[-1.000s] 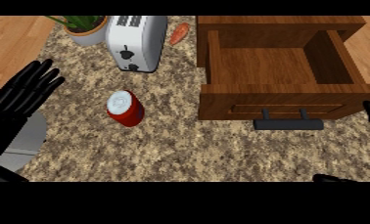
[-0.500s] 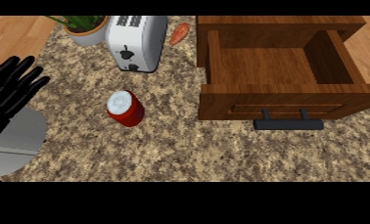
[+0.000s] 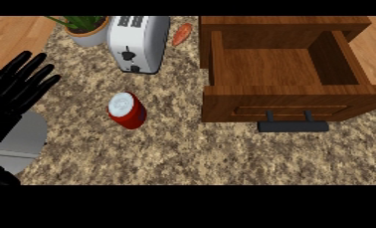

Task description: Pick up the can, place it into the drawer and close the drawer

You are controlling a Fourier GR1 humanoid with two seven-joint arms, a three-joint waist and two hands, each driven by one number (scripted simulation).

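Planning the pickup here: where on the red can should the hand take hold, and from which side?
Probably the round side wall of the red can, about mid-height, approached from its left, where the open left hand is. The can stands upright, lid up, so its sides are free. The toaster sits apart behind it, and bare counter lies on its left.

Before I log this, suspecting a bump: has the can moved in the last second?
No. The can stays on the same spot, in front of the toaster and left of the drawer; the left hand is apart from it.
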